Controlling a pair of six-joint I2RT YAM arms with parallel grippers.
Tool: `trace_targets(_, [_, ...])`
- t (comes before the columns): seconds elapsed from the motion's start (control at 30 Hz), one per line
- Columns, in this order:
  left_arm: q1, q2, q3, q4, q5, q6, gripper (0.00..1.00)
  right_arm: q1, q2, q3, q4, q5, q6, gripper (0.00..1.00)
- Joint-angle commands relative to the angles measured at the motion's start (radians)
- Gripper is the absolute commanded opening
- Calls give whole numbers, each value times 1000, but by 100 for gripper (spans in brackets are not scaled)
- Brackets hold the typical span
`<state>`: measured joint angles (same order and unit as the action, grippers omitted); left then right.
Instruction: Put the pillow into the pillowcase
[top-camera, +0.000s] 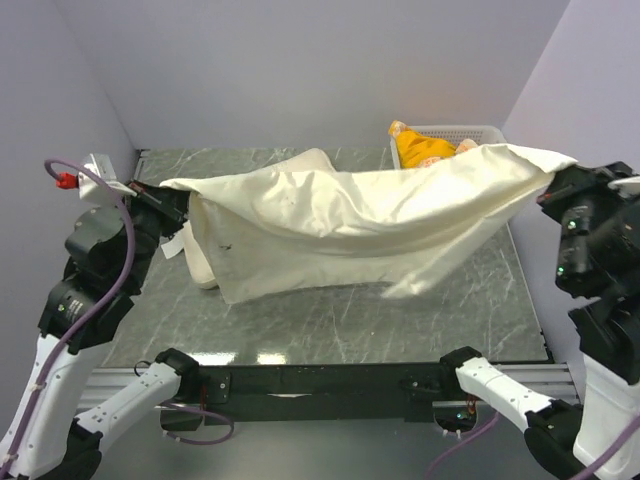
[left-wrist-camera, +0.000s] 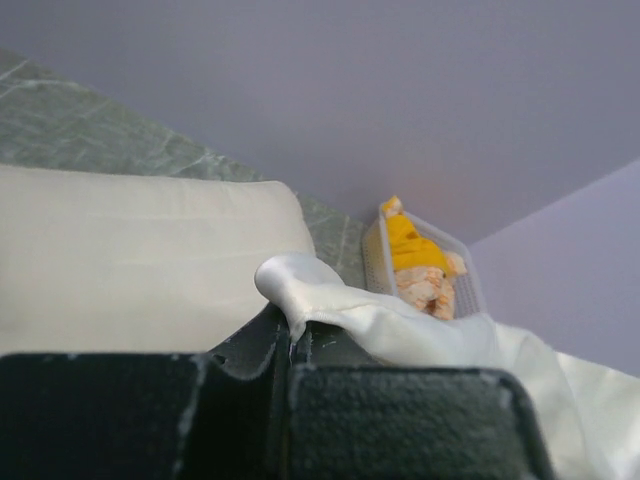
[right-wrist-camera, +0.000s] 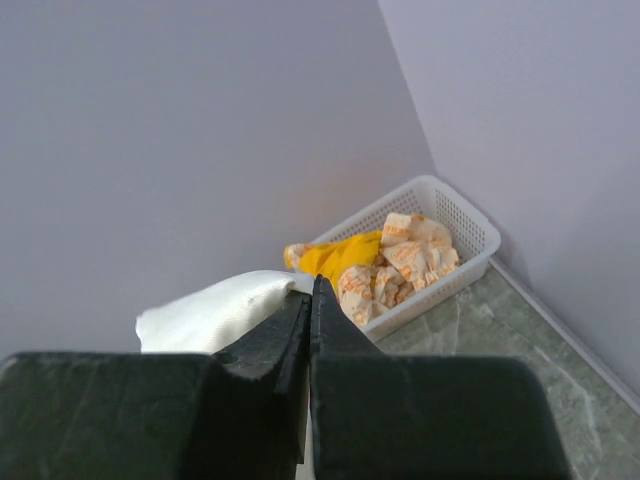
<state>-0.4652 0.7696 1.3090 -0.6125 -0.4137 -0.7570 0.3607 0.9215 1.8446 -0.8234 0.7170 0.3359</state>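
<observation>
Pillowcase (top-camera: 350, 225) hangs stretched btwn both pincers, off the table (top-camera: 330, 320). L gripper (top-camera: 178, 205) is clamped tight on one corner, cloth bunched right at its tips (wrist view shows the fold squeezed btwn closed jaws). R gripper (top-camera: 552, 185) pinches the opposite corner, jaws pressed together w/ fabric showing just left of the tips. Pillow (left-wrist-camera: 130, 260) lies just beyond and below the L gripper, partly under the draped case. Basket (right-wrist-camera: 470, 225) sits past the R gripper.

No text, label or number can be read anywhere.
</observation>
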Motion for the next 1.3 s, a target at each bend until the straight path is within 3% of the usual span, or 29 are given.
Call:
trace_targets(0.0, [3, 95, 114, -33, 232, 97, 1, -6, 14, 83, -43, 68, -37, 1])
trace_targets(0.17, [2, 293, 108, -7, 331, 90, 1, -31, 123, 1, -33, 141, -67, 3])
trace_targets(0.3, [3, 476, 61, 65, 429, 62, 1, -202, 252, -177, 56, -54, -14, 5])
trace_targets(0.4, [2, 585, 1, 146, 464, 32, 1, -259, 405, -237, 75, -143, 82, 25])
trace_targets(0.47, [3, 650, -20, 168, 452, 22, 1, -261, 505, -251, 64, -171, 115, 59])
trace_targets(0.53, [5, 691, -20, 180, 434, 15, 1, -261, 543, -272, 70, -247, 143, 82])
trace_targets(0.63, [8, 737, -19, 200, 418, 12, 6, -244, 518, -390, 136, -294, 158, 97])
trace_targets(0.67, [8, 741, -24, 207, 417, 10, 15, -223, 479, -410, 153, -298, 155, 100])
trace_targets(0.73, [11, 741, -30, 229, 417, 10, 18, -209, 447, -449, 175, -288, 155, 100])
trace_targets(0.83, [29, 747, -30, 227, 385, 7, 39, -149, 377, -533, 211, -307, 163, 100])
trace_targets(0.93, [53, 732, -51, 246, 392, 2, 51, -103, 303, -669, 294, -346, 192, 100])
trace_targets(1.07, [53, 663, -118, 235, 330, -19, 84, -11, 266, -836, 408, -453, 282, 100])
trace_targets(1.17, [53, 561, -228, 260, 303, -56, 86, 82, 258, -953, 507, -418, 302, 100])
trace_targets(1.27, [37, 443, -363, 275, 280, -99, 86, 74, 367, -963, 546, -372, 298, 100])
